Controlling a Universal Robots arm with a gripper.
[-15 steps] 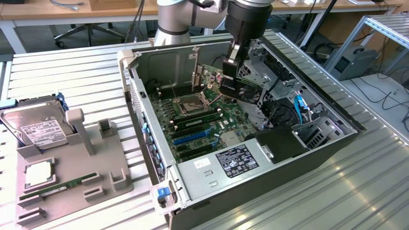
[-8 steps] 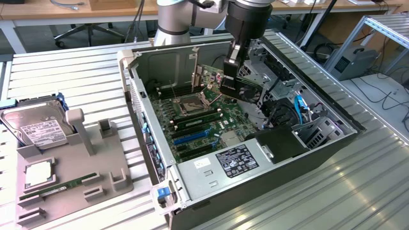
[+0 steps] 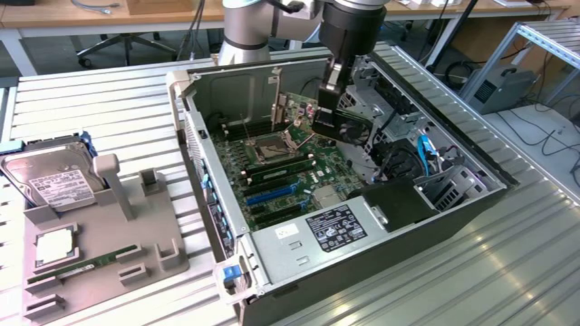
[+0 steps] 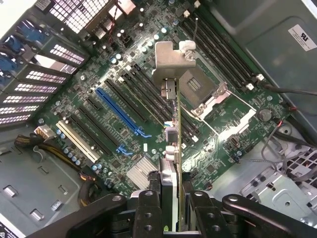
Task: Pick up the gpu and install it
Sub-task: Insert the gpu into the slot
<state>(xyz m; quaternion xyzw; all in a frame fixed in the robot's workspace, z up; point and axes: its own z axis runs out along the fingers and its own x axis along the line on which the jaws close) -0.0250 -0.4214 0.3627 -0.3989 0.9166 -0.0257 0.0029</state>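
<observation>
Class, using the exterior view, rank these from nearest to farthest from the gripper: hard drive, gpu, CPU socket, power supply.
1. gpu: held in the gripper.
2. CPU socket: on the motherboard, toward the exterior view's left.
3. power supply: in the case, toward the camera.
4. hard drive: outside the case, on the tray, far left.

gpu (image 3: 347, 126): thin dark card w/ silvery bracket (image 4: 168, 62) at one end. Held on edge above motherboard (image 4: 124, 99), not seated in a slot. Pos: upper centre of exterior frame.
</observation>
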